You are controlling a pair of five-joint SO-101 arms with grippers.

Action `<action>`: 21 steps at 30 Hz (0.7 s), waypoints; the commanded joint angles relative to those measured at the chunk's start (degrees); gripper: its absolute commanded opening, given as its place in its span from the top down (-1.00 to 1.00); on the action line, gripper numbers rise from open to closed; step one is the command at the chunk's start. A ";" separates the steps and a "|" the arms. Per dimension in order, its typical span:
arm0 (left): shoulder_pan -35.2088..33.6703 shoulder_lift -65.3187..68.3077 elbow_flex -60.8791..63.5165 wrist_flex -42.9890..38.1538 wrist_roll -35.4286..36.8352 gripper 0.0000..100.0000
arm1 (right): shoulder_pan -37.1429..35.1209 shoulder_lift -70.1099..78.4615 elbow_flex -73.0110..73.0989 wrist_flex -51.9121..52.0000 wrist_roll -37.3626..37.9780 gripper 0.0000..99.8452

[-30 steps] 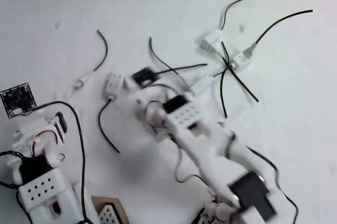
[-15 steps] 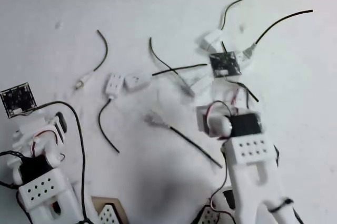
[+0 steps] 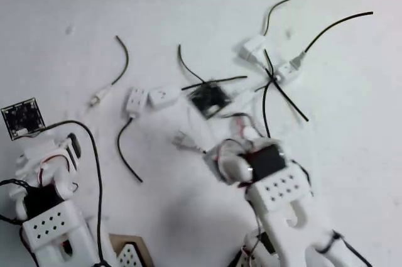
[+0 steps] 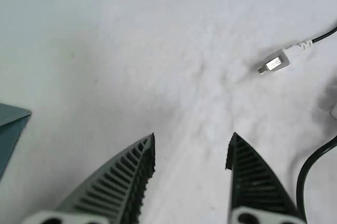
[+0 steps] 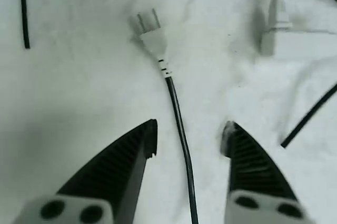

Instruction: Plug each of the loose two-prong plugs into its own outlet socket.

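Observation:
A loose white two-prong plug (image 5: pixel 151 35) lies on the white table just ahead of my right gripper (image 5: pixel 189 132). The gripper is open, and the plug's black cable (image 5: pixel 179 124) runs back between its fingers. From above, this plug (image 3: pixel 182 141) lies left of the right arm (image 3: pixel 276 185). Two white sockets (image 3: pixel 137 98) (image 3: pixel 163 96) sit side by side beyond it. My left gripper (image 4: pixel 191 142) hangs open over bare table. A small white plug (image 4: pixel 275 62) on a black cable lies farther out from it, and in the high view that plug (image 3: pixel 97 98) is left of the sockets.
More white sockets (image 3: pixel 253 48) (image 3: pixel 289 71) with crossing black cables lie at the back right. Another white plug (image 5: pixel 275 13) lies close to the right gripper. A loose cable (image 3: pixel 125 147) trails from the left socket. A tan block (image 3: pixel 129 251) sits at the front edge.
The right arm left the two sockets, swung to the back right, then came back toward the centre. It now stands over the loose plug's cable. The left arm has kept still.

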 commanded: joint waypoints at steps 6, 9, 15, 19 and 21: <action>0.48 -0.66 -2.37 -0.79 0.18 0.53 | -6.20 19.38 -0.70 -20.53 1.67 0.61; 0.48 -0.66 -2.37 -0.79 0.18 0.53 | -6.11 25.80 -0.70 -26.51 5.01 0.62; 0.48 -0.66 -2.37 -0.79 0.18 0.53 | -5.93 35.56 -3.60 -31.08 6.24 0.62; 0.48 -0.66 -2.37 -0.79 0.18 0.53 | -5.85 41.63 -6.95 -31.08 6.15 0.62; 0.48 -0.66 -2.37 -0.79 0.18 0.53 | -5.76 44.18 -8.00 -31.25 6.07 0.62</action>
